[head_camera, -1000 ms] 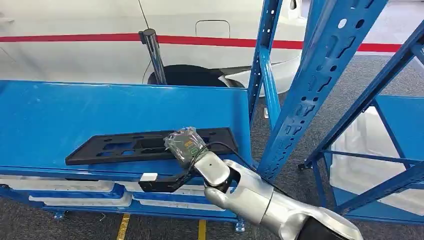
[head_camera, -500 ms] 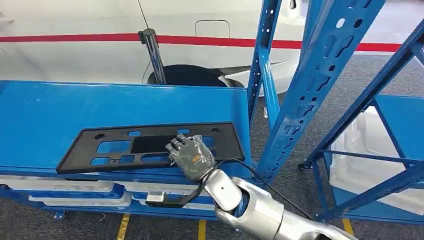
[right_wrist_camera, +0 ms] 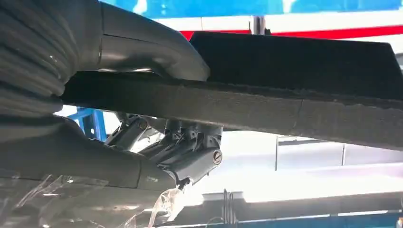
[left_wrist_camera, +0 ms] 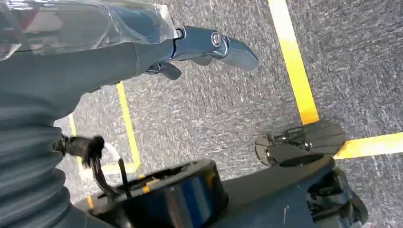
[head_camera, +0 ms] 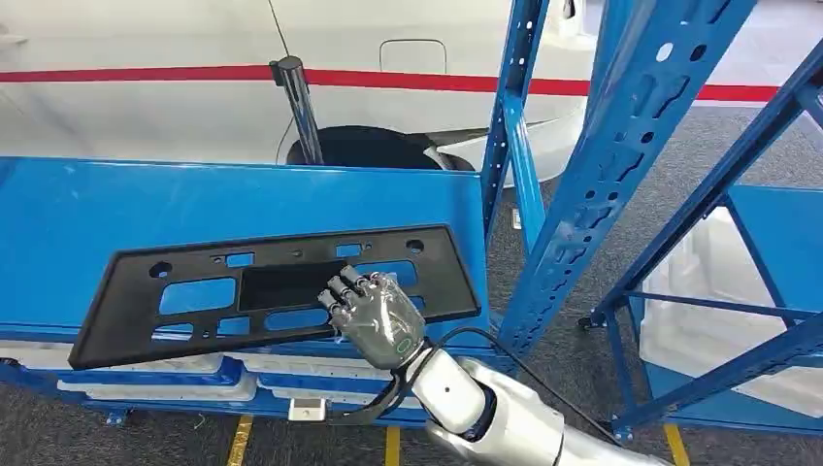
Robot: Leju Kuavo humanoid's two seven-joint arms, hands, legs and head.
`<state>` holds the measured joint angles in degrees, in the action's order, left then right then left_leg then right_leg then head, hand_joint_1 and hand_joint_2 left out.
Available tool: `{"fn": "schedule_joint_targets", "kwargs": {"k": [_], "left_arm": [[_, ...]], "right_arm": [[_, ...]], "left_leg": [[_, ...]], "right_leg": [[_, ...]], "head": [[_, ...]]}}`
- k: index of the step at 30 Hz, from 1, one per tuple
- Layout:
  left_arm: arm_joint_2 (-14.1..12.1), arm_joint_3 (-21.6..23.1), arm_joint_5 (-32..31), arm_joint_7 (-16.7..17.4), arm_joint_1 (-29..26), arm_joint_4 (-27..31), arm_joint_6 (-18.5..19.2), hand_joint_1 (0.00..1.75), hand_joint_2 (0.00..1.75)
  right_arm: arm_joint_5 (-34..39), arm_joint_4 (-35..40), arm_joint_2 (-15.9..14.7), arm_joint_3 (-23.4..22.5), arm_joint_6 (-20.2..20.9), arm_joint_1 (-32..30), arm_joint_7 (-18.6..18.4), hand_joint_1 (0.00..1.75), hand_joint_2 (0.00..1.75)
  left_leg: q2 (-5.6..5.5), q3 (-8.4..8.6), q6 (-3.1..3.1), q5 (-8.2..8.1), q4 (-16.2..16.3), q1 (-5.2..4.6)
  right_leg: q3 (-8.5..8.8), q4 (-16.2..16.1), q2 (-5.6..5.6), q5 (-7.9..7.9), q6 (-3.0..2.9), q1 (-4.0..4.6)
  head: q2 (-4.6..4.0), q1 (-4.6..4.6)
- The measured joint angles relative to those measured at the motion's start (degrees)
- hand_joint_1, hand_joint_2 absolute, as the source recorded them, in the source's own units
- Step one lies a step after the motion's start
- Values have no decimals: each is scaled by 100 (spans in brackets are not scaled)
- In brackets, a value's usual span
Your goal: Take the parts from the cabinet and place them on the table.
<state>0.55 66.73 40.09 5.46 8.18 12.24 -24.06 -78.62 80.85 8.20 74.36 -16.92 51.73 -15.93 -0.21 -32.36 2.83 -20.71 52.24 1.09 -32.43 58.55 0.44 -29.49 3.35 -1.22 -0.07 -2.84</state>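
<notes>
A long black plastic panel [head_camera: 281, 284] with several cut-outs is tilted up over the front edge of the blue cabinet shelf [head_camera: 146, 204]. My right hand [head_camera: 374, 316], wrapped in clear plastic film, grips the panel's near edge right of its middle. The right wrist view shows the thumb [right_wrist_camera: 157, 52] on one face of the panel [right_wrist_camera: 285, 109] and the fingers [right_wrist_camera: 190, 147] on the other. In the left wrist view, my left hand [left_wrist_camera: 95, 61] hangs over grey carpet, fingers loosely extended and holding nothing.
Blue perforated rack uprights [head_camera: 602, 175] stand just right of the shelf. Behind it are a white body with a red stripe and a black wheel [head_camera: 369, 146]. White foam pieces [head_camera: 699, 291] lie in the rack at right. Yellow lines [left_wrist_camera: 292, 61] mark the floor.
The right hand closed on the panel's near edge, then raised and tilted it off the shelf, drawing it toward me and leftward. More of its face shows now.
</notes>
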Motion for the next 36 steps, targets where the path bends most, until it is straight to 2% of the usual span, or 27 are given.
{"fn": "schedule_joint_targets", "kwargs": {"k": [2,3,4,5,7,8,9,10,11,13,14,15,17,18,19,20,21,23,24,27,29,30,32,33,34,35,36], "left_arm": [[0,7,2,0,-2,0,9,0,175],[0,15,2,0,-3,0,17,0,175],[0,26,4,-4,-1,0,30,0,175],[0,35,7,-9,0,0,39,0,175],[0,42,9,-9,12,0,39,0,175],[-4,46,11,-9,20,0,39,0,175],[-31,50,11,-9,25,0,41,0,175],[-17,61,11,-9,35,0,41,0,175],[-15,68,13,-9,33,0,44,0,175],[-7,76,15,-9,25,0,44,0,175],[-4,81,17,-11,24,0,44,0,175],[-4,81,15,-13,31,0,42,0,175],[-4,81,13,-24,61,2,44,0,175],[-4,83,7,-24,74,2,52,0,175],[-4,85,-2,-24,76,2,52,0,175],[-2,90,-11,-17,69,2,52,0,175],[-2,96,-22,-4,45,2,52,0,175],[-2,101,-35,11,-3,0,50,0,175],[-2,103,-50,11,-15,0,48,0,175],[-7,114,-50,9,-51,0,44,0,175],[0,120,-55,7,-38,0,41,0,175],[7,125,-57,9,-34,0,44,0,175],[7,131,-68,4,-29,0,44,0,175],[11,135,-68,4,-24,0,42,0,175],[9,135,-68,4,-17,2,44,0,175],[9,135,-70,4,-11,0,41,0,175],[9,135,-70,4,-3,2,44,0,175]], "right_arm": [[4,37,-33,-24,4,-29,26,175,175],[9,37,-53,-26,7,-61,26,175,175],[15,50,-79,-26,11,-99,35,175,175],[26,54,-94,-26,15,-123,46,175,175],[48,68,-105,-26,42,-139,66,175,175],[59,87,-107,-33,50,-139,72,175,175],[61,105,-111,-35,54,-138,107,175,175],[61,125,-89,-31,55,-160,138,175,175],[59,135,-85,-31,55,-179,150,175,175],[61,153,-59,-31,55,-192,166,175,175],[63,164,-50,-31,52,-186,168,175,175],[63,177,-48,-37,48,-184,166,175,175],[63,179,-74,-50,48,-182,162,175,175],[63,179,-79,-50,48,-185,164,175,175],[63,179,-81,-50,44,-194,166,175,175],[68,179,-83,-50,39,-196,166,175,175],[70,179,-83,-50,35,-196,173,175,175],[72,186,-83,-50,28,-194,190,175,175],[72,199,-83,-52,22,-194,201,175,175],[72,218,-83,-57,7,-190,201,175,175],[74,221,-107,-72,4,-197,201,175,175],[77,225,-109,-85,-2,-195,201,175,175],[79,225,-122,-90,-4,-216,216,175,175],[81,225,-127,-90,-7,-234,214,175,175],[81,225,-140,-90,-7,-252,216,175,175],[83,225,-151,-90,-7,-270,216,175,175],[85,225,-160,-90,-7,-275,216,175,175]], "left_leg": [[4,-15,-7,5,0,0],[4,-26,-21,14,1,5],[-1,-35,-41,26,3,22],[-5,-41,-65,36,5,48],[-12,-69,-173,46,42,134],[-16,-93,-253,37,93,136],[-34,-145,-312,28,128,116],[-46,-140,-364,47,158,103],[-68,-171,-397,70,173,120],[-132,-212,-515,156,112,171],[-96,-292,-502,14,222,181],[-59,-398,-480,-298,516,161],[-47,-670,-474,-943,1499,132],[-45,-744,-472,-1143,1938,123],[-45,-710,-456,-1188,2131,113],[-44,-557,-431,-1118,2022,101],[-44,-264,-391,-962,1645,90],[-46,435,-302,-665,550,59],[-52,616,-263,-782,210,26],[-61,532,-244,-704,209,-53],[-26,495,-129,-567,135,2],[-17,429,-83,-513,126,-10],[10,293,-21,-407,132,-22],[21,227,-11,-359,136,-36],[23,165,-13,-310,139,-47],[23,102,-20,-262,140,-52],[22,46,-29,-218,146,-57]], "right_leg": [[-406,955,-1,-487,20,-15],[-559,1318,-2,-602,38,-27],[-601,1436,-3,-572,56,-46],[-510,1282,-6,-430,78,-69],[43,241,-22,80,174,-145],[335,-276,-31,197,247,-210],[346,-282,41,214,220,-153],[250,-190,73,257,118,-155],[251,-229,63,165,49,-166],[175,-211,7,219,-64,-138],[137,-220,-52,269,-133,-142],[87,-219,-68,309,-192,-131],[-23,-214,-123,388,-246,-96],[-84,-211,-124,430,-260,-68],[-142,-211,-122,474,-267,-45],[-186,-209,-111,510,-265,-29],[-225,-209,-91,546,-258,-15],[-265,-207,-57,600,-218,-4],[-298,-208,-57,638,-179,13],[-325,-238,-60,766,-71,-15],[-362,-214,-51,735,-8,-31],[-460,-17,-48,463,-5,-9],[-746,866,-47,-183,14,-7],[-864,1297,-47,-376,28,-5],[-903,1567,-47,-406,33,-6],[-806,1559,-47,-278,25,-5],[-560,1269,-47,-65,10,-2]], "head": [[0,0],[0,-2],[0,0],[0,0],[0,0],[0,0],[0,-2],[0,-2],[0,-4],[-2,-9],[0,-7],[0,-9],[0,-9],[0,-9],[0,-9],[0,-9],[0,-9],[0,-9],[0,-9],[0,-7],[-2,-9],[0,-2],[-2,-2],[0,-2],[0,-4],[0,-2],[0,-2]]}}
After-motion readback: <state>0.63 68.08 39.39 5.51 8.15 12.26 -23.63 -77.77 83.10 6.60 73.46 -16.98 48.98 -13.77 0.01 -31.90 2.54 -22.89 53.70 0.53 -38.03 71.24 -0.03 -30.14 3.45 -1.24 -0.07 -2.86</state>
